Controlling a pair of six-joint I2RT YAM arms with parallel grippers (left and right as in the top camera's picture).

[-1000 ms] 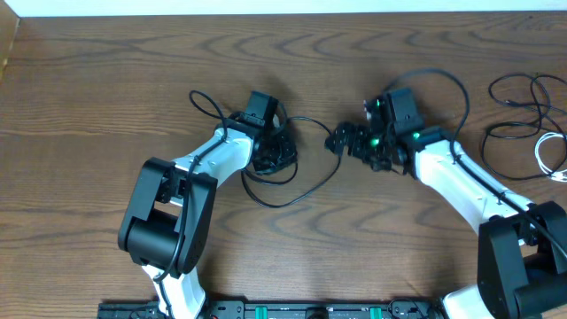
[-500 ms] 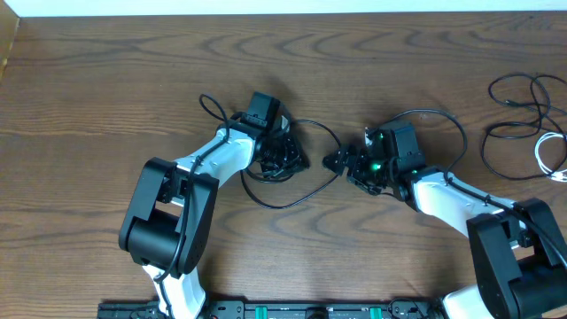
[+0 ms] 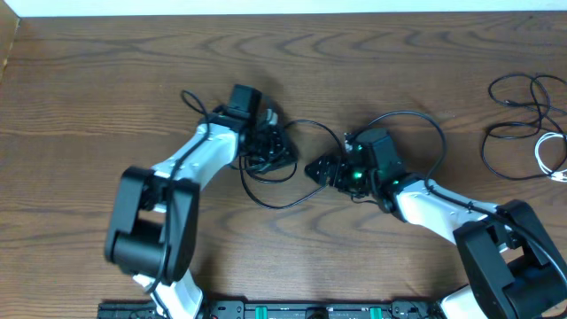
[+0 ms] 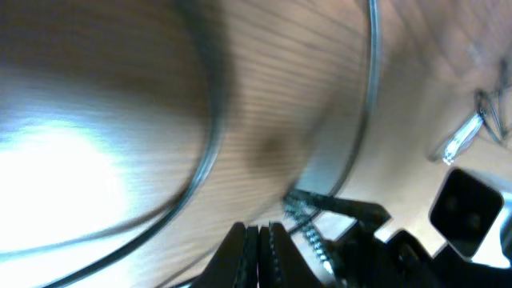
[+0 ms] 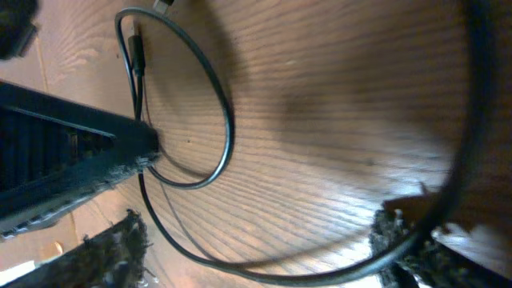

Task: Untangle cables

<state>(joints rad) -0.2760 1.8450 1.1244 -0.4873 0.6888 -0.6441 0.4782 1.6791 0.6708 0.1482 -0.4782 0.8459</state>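
One thin black cable (image 3: 285,202) lies in loops on the wooden table between my two arms. My left gripper (image 3: 275,149) sits beside its upper loop, fingers pressed flat together (image 4: 260,238); nothing shows between them. My right gripper (image 3: 315,168) faces it from the right, open. In the right wrist view the black cable (image 5: 228,136) curves across the gap between the fuzzy pads (image 5: 120,250) and touches the right one. Its silver plug (image 4: 460,144) lies on the wood. More black cables (image 3: 514,106) and a white cable (image 3: 549,152) lie at the far right edge.
The left gripper's finger (image 5: 72,164) reaches into the right wrist view, close to the cable loop. The two grippers stand only a few centimetres apart. Thick black arm wiring arcs over the right arm (image 3: 425,120). A dark rail (image 3: 283,310) runs along the near edge.
My right gripper has slid left and towards the near edge, closer to the left gripper, jaws narrowing a little. The left arm swung slightly left. The cable loop between them stayed almost in place.
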